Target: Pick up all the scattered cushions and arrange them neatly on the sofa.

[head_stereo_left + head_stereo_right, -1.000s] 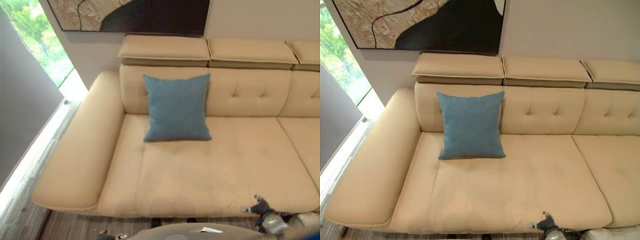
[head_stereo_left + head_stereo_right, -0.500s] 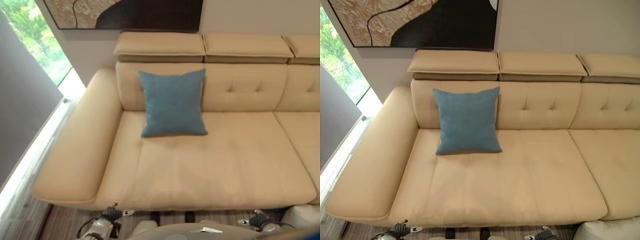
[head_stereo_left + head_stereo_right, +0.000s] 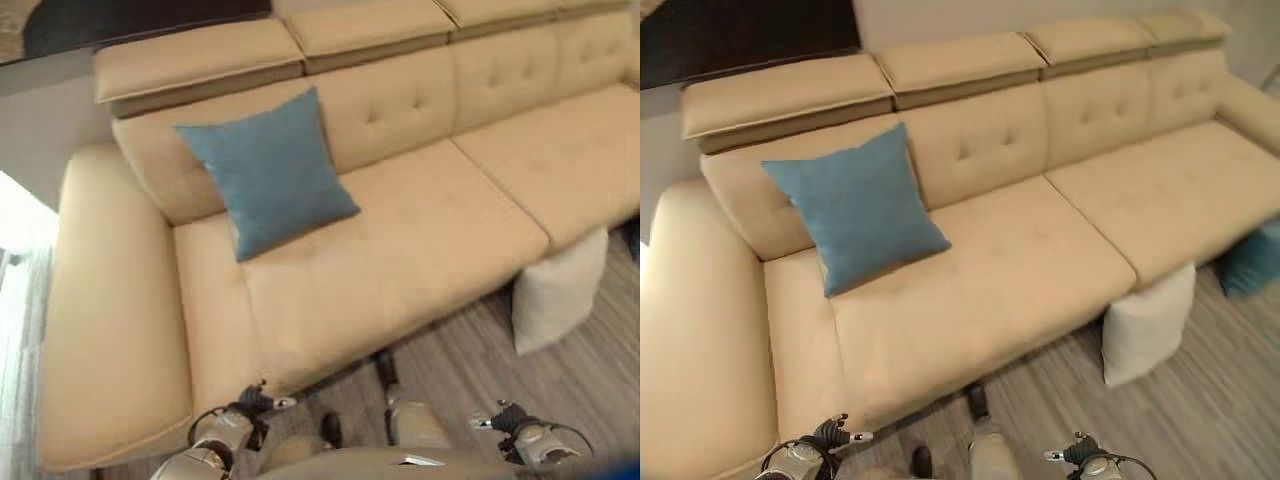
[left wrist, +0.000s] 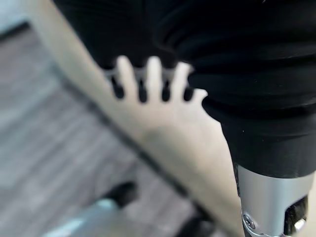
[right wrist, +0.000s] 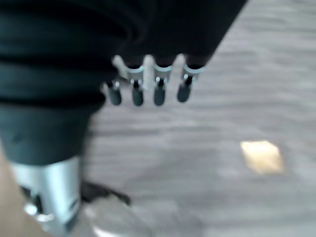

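Both hands, left hand (image 3: 262,401) and right hand (image 3: 503,419), hung empty with relaxed fingers before the sofa (image 3: 1020,270), where one blue cushion (image 3: 855,207) leaned, while a white cushion (image 3: 1148,322) and teal cushion (image 3: 1252,258) on the floor risked being overlooked.

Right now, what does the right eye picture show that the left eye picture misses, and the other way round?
The right eye view alone shows a teal cushion on the floor at the sofa's far right, partly cut off by the frame. The left eye view alone shows a bright strip of floor past the sofa's left arm. Both share the cream sofa, the blue cushion leaning against its backrest, the white cushion standing on the wooden floor against the seat front, and the left hand and right hand low down.
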{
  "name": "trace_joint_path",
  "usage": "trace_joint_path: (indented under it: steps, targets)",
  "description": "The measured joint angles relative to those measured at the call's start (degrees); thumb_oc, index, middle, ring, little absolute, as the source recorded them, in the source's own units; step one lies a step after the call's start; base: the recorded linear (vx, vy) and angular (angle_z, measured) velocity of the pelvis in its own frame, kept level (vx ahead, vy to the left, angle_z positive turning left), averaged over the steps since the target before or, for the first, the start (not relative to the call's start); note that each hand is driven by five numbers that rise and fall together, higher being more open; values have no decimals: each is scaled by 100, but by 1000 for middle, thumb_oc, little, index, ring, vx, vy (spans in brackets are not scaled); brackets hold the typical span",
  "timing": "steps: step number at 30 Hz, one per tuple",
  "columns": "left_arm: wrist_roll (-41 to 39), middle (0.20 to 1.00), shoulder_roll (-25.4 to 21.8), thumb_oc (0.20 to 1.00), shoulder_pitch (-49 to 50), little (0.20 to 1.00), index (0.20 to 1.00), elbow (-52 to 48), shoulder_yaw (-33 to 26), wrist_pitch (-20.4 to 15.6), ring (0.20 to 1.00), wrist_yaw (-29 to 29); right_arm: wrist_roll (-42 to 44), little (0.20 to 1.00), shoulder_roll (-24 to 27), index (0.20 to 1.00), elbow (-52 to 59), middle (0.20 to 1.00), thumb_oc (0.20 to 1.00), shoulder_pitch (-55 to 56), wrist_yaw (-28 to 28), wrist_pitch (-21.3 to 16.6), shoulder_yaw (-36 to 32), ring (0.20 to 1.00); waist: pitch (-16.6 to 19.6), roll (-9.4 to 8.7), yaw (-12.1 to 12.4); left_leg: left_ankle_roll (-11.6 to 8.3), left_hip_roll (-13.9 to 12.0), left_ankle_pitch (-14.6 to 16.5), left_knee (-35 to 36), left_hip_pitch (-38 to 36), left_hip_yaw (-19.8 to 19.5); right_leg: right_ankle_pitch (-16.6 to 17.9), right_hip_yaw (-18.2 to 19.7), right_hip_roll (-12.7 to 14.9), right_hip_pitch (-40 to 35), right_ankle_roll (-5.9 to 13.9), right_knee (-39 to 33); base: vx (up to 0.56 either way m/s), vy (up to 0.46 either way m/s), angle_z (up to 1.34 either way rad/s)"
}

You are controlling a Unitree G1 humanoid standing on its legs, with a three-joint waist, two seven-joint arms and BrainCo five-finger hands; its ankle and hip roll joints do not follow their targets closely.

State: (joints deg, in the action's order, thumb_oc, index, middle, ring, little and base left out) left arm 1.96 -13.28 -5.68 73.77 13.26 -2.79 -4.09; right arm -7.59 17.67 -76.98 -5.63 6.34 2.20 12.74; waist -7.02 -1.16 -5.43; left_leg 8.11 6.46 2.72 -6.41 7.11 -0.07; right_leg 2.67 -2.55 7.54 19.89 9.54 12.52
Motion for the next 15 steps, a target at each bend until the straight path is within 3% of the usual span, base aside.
trace_joint_path:
  steps: [3, 6, 8, 9, 10, 11, 13, 14, 15]
  targets:
    - [103, 1000, -134, 1000, 276, 1000, 1000, 1, -32, 70, 1000, -1, -16, 1000, 32, 1000, -64, 1000, 1000, -16, 15, -10, 103, 1000, 73, 162, 260, 5, -306, -442, 464, -40, 389, -772, -485, 17, -429, -181, 1426, -213, -11, -72]
    - [118, 1000, -200, 1000, 554, 1000, 1000, 0, -42, 125, 1000, 0, -56, 1000, -15, 1000, -47, 1000, 1000, -143, 38, -69, 124, 1000, 188, 190, 712, -123, -598, -688, 812, 3, 946, -1175, -1184, 257, -1224, -211, 1371, -118, -81, -109]
    - [119, 1000, -206, 1000, 590, 1000, 1000, 1, -43, 138, 1000, 1, -56, 1000, -31, 1000, -2, 1000, 1000, -163, 42, -82, 124, 1000, 215, 147, 804, -201, -621, -729, 856, 16, 1039, -1242, -1334, 340, -1482, -210, 1160, -52, -91, -69]
    - [119, 1000, -373, 1000, 682, 1000, 1000, -34, -44, 133, 1000, -1, -58, 1000, -218, 1000, 31, 1000, 1000, -138, 47, -83, 118, 1000, 475, -206, 830, -634, -528, -964, 965, 217, 1021, -1416, -1265, 238, -2284, -76, -490, -69, -140, -42]
    - [117, 1000, -319, 1000, 625, 1000, 1000, -47, -44, 146, 1000, -7, -58, 1000, -190, 1000, 36, 1000, 1000, -109, 59, -80, 100, 1000, 510, -130, 770, -760, -620, -1074, 1034, 250, 916, -1317, -1269, 63, -2420, -256, -913, -88, -182, -49]
    - [117, 1000, -304, 1000, 611, 1000, 1000, -165, -28, 110, 1000, 5, -57, 1000, -159, 1000, 76, 1000, 1000, -43, 59, -71, 90, 1000, 525, -123, 759, -1078, -699, -1000, 1129, 250, 722, -1201, -1222, -68, -2361, -385, -1032, -76, -156, -14]
    - [118, 1000, -253, 1000, 577, 1000, 1000, -220, 12, 112, 1000, -2, -51, 1000, -97, 1000, 105, 1000, 1000, 117, 73, -72, 68, 1000, 561, -8, 715, -1216, -919, -1067, 1045, 333, 670, -1102, -1057, -352, -2321, -576, -1069, -55, -93, -22]
    - [119, 1000, -256, 1000, 536, 1000, 1000, -217, 20, 117, 1000, -2, -49, 1000, -91, 1000, 118, 1000, 1000, 200, 76, -63, 68, 1000, 574, 25, 628, -1372, -995, -950, 971, 411, 545, -1072, -1058, -456, -2294, -702, -1099, -42, -65, -17]
    - [121, 1000, -273, 1000, 452, 1000, 1000, -212, 15, 129, 1000, -2, -37, 1000, -118, 1000, 123, 1000, 1000, 301, 90, -59, 74, 1000, 558, -186, 543, -1517, -965, -677, 821, 445, 561, -952, -1085, -381, -2279, -897, -1203, -66, -58, -31]
